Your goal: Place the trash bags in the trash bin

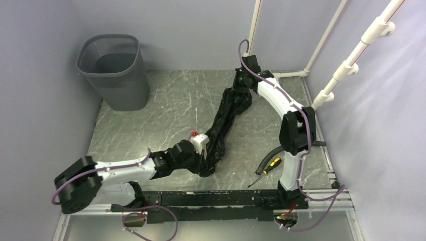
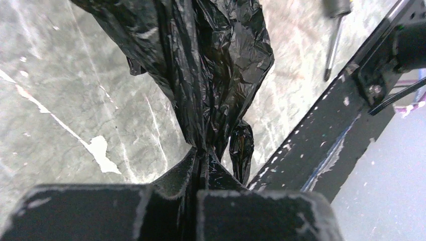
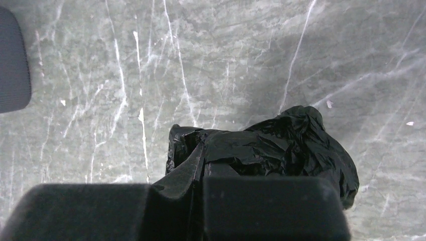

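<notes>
A black glossy trash bag (image 1: 223, 125) stretches as a long wrinkled strip across the marble tabletop, from near the front centre up to the back right. My left gripper (image 1: 201, 163) is shut on its near end; in the left wrist view the film (image 2: 201, 65) bunches into the closed jaws (image 2: 203, 155). My right gripper (image 1: 240, 86) is shut on the far end; in the right wrist view the crumpled film (image 3: 281, 145) spills from the jaws (image 3: 201, 155). The dark grey mesh trash bin (image 1: 114, 70) stands upright at the back left, apart from both grippers.
A yellow-and-black screwdriver (image 1: 266, 169) and a black hose (image 1: 274, 153) lie by the right arm's base. White pipes (image 1: 351, 60) rise at the back right. Grey walls close in on the left, back and right. A black rail (image 1: 211, 198) runs along the front edge.
</notes>
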